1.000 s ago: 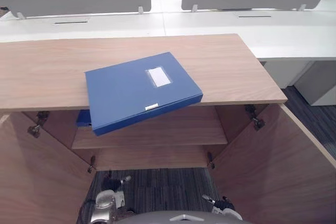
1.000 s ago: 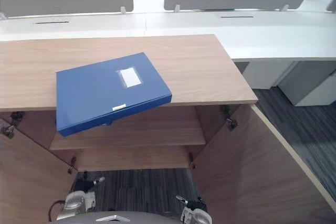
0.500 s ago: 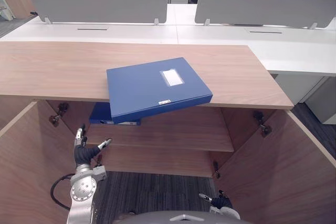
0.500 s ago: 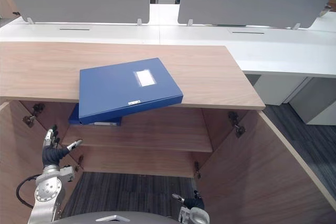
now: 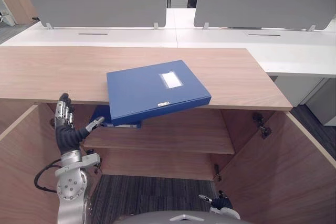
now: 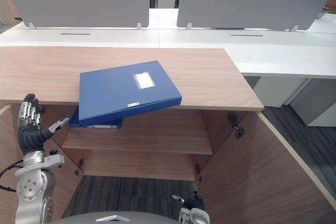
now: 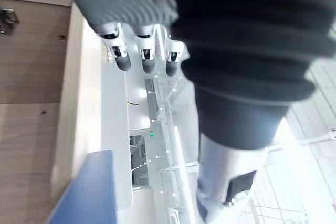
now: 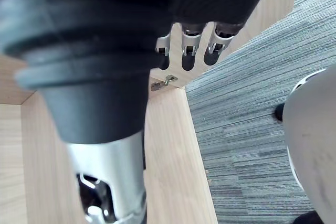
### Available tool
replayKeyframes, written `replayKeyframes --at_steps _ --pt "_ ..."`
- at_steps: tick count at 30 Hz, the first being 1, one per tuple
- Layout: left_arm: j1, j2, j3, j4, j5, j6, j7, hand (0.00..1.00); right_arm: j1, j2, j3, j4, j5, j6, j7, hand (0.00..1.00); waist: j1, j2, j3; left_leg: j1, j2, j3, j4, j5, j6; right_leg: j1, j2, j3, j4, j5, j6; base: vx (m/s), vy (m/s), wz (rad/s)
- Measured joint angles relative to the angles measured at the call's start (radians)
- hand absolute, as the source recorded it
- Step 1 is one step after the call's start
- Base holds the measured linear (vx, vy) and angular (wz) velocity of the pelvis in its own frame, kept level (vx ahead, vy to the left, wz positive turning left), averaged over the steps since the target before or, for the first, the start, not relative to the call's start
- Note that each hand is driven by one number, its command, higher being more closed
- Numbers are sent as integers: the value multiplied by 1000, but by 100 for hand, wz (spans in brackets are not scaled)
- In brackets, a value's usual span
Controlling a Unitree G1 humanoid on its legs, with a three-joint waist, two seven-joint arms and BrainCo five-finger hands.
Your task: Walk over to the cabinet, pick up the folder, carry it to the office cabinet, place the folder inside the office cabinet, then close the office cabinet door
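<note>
Up on cabinet top (image 5: 42, 72), overhanging folder (image 5: 155, 90), left hand (image 5: 65, 132) splayed lower-left, not touching.

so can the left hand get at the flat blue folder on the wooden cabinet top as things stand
Probably yes. The left hand is raised, open, just left of the blue folder, whose near corner overhangs the wooden cabinet top; nothing stands between them.

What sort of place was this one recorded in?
Most likely an open-plan office: rows of white desks with grey divider screens behind, and a wooden cabinet, doors open, with a blue folder lying on top.
</note>
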Motion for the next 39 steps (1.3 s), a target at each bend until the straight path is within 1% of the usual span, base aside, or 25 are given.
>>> replayKeyframes --at_steps 1,6,8,14,20,22,26,29,33,35,39 --pt "-1 10 -1 -6 0 -8 -2 0 0 -3 1 7 0 0 3 0 0 3 -6 -1 0 1 -1 3 -5 0 2 4 -1 1 -2 0 0 0" --pt "-16 44 -17 -5 1 -9 -16 0 -5 -20 5 60 -1 1 23 0 -3 12 -30 2 0 1 -15 9 -8 -1 11 18 -8 4 -6 6 0 -1" --pt "-25 84 -45 -5 21 -8 -17 0 -5 -31 8 80 -1 0 25 0 -5 18 -35 5 2 2 -27 12 -10 -1 17 34 -13 6 -9 -11 -3 -2" --pt "-55 176 -135 -5 184 -7 -13 0 -7 -44 17 88 -2 0 24 0 -9 30 -43 9 4 3 -28 14 -11 0 22 44 -14 6 -10 -7 -4 -2" --pt "-88 255 -241 -5 311 -6 -22 0 -25 -54 25 122 -2 -12 23 0 -23 31 -45 12 2 5 -29 14 -11 -1 24 64 -13 6 -11 -7 0 -3" --pt "-108 289 -271 -6 359 -6 -37 0 -28 -61 27 128 -1 -13 23 0 -26 30 -46 13 2 6 -29 14 -11 -2 24 68 -15 7 -11 0 0 0" --pt "-111 329 -316 -7 481 -4 -32 0 -45 -71 28 164 -1 -15 23 0 -30 30 -51 12 1 6 -29 14 -11 -5 27 84 -19 6 -11 0 0 0" --pt "-111 337 -355 -7 559 -1 -18 0 -45 -81 27 173 0 -16 22 0 -30 29 -52 12 0 6 -29 14 -11 -8 27 88 -20 6 -12 0 0 0" --pt "-111 336 -379 -7 652 9 9 0 -47 -84 27 195 0 -17 22 0 -31 23 -58 9 0 5 -29 14 -11 -12 28 89 -20 6 -13 0 0 0" --pt "-111 336 -397 -6 712 24 13 0 -47 -84 27 197 1 -17 22 0 -32 22 -66 4 0 5 -29 15 -10 -17 28 89 -20 6 -13 0 0 0" --pt "-112 329 -406 -5 776 41 40 0 -47 -84 27 198 1 -17 22 0 -33 21 -66 4 0 4 -29 15 -10 -17 29 90 -20 6 -13 0 0 0"
